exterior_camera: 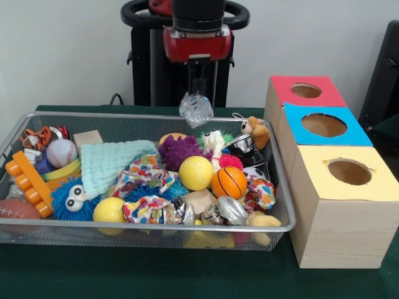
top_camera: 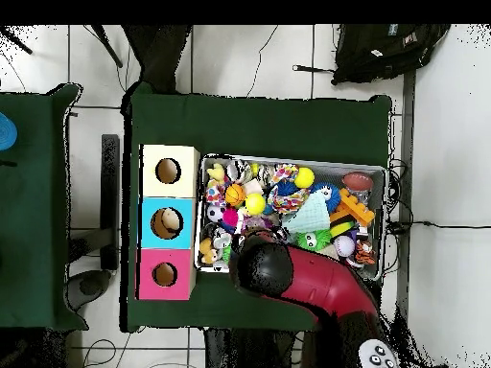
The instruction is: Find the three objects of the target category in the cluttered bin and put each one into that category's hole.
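My gripper (exterior_camera: 199, 98) hangs above the far side of the wire mesh bin (exterior_camera: 156, 229) and is shut on a small clear crumpled bottle (exterior_camera: 196, 111), held above the toys. The blue-panelled hole (exterior_camera: 323, 125) is the middle one in the wooden box to the right of the bin. In the overhead view the arm's head (top_camera: 261, 266) covers the gripper and the bottle at the bin's (top_camera: 288, 161) lower left edge. The blue hole (top_camera: 168, 222) shows a pale shape inside. No other clear bottle can be made out among the clutter.
The bin holds several toys: a yellow ball (exterior_camera: 196, 172), a small basketball (exterior_camera: 229, 182), a purple spiky toy (exterior_camera: 177, 151), a green cloth (exterior_camera: 112, 163) and shiny crumpled metal pieces (exterior_camera: 232, 210). The red hole (exterior_camera: 306, 91) and the yellow hole (exterior_camera: 350, 172) flank the blue one.
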You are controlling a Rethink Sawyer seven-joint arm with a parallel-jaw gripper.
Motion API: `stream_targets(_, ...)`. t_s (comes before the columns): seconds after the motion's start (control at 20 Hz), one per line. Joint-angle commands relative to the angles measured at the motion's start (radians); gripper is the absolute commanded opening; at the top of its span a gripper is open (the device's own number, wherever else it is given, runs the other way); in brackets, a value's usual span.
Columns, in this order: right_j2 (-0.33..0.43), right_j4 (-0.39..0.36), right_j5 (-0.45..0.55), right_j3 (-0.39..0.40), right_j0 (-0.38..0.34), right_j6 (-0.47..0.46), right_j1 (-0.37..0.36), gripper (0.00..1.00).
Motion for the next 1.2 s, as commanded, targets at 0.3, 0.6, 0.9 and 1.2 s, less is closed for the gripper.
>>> stream_targets(0.3, -0.118, 0.108, 0.208, -0.004, 0.151, 0.382, -0.1, 0.0)
stream_targets(0.6, -0.142, 0.125, 0.221, 0.029, 0.18, 0.411, -0.136, 0.0)
stream_targets(0.9, -0.139, 0.156, 0.126, 0.08, 0.222, 0.467, -0.109, 0.0)
stream_targets(1.2, -0.152, 0.175, 0.1, 0.061, 0.282, 0.532, -0.075, 0.0)
